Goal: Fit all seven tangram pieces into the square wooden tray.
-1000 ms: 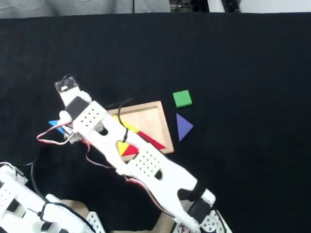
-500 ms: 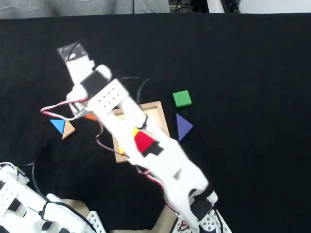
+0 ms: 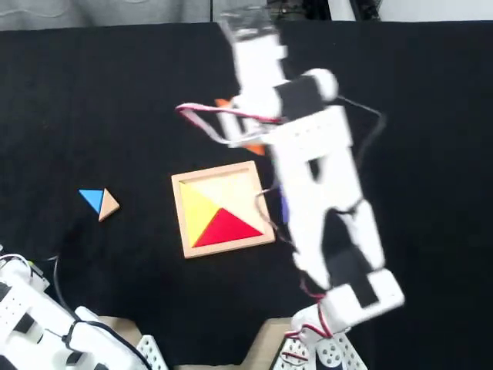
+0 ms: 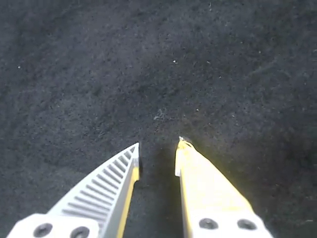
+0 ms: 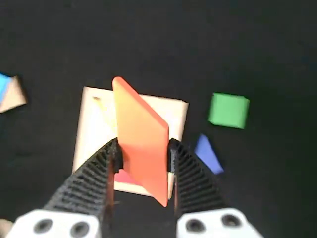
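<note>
Tray [image 3: 179,217] lies mid-desk, beyond the left tool [image 4: 157,158], which hangs over bare desk [image 4: 148,59] with its fingers slightly apart. Yellow triangle [image 3: 202,208] and red triangle [image 3: 225,228] sit inside the tray. Blue triangle [image 3: 92,199] and tan triangle [image 3: 110,206] touch, left of it. Green square [image 5: 228,110] and violet triangle [image 5: 208,153] lie near the tray. Right tool [image 5: 143,145], high toward the tray's far side, is clamped on a tilted orange parallelogram [image 5: 141,129].

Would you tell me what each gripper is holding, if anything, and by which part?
Right gripper holds the orange piece around its middle; left gripper holds nothing.
</note>
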Robot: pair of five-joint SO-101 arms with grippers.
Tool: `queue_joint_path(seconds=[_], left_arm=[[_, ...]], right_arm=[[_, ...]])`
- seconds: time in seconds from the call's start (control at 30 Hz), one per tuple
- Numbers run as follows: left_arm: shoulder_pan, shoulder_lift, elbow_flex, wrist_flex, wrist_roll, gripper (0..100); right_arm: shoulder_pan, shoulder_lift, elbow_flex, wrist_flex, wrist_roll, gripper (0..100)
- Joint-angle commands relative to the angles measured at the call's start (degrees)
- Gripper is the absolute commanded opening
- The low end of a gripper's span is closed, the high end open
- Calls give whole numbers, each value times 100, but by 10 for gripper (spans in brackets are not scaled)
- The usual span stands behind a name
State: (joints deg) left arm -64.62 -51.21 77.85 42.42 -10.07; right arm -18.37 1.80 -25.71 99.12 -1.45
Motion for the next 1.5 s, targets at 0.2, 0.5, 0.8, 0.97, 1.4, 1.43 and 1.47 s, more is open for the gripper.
queue_joint_path(seconds=[0.2, 0.5, 0.8, 0.97, 1.4, 1.43, 1.47], left_arm=[[251, -79, 163, -220, -53, 127], [242, -79, 611, -897, -53, 130], [251, -79, 611, -897, -53, 130], [251, -79, 611, -905, -53, 130], [251, -79, 611, -914, -53, 130], [251, -79, 611, -914, -53, 130], [251, -79, 611, -914, -53, 130]], right_arm=[[501, -1253, 2527, -519, 571, 12], [484, -1297, 5473, -3156, 475, 12], [-396, -664, 5534, -3420, -308, 15], [-404, -347, 5543, -3499, -299, 15], [-686, -215, 5543, -3499, -264, 170], [-747, -215, 5534, -3499, -264, 170], [-791, -215, 5525, -3499, -264, 170]])
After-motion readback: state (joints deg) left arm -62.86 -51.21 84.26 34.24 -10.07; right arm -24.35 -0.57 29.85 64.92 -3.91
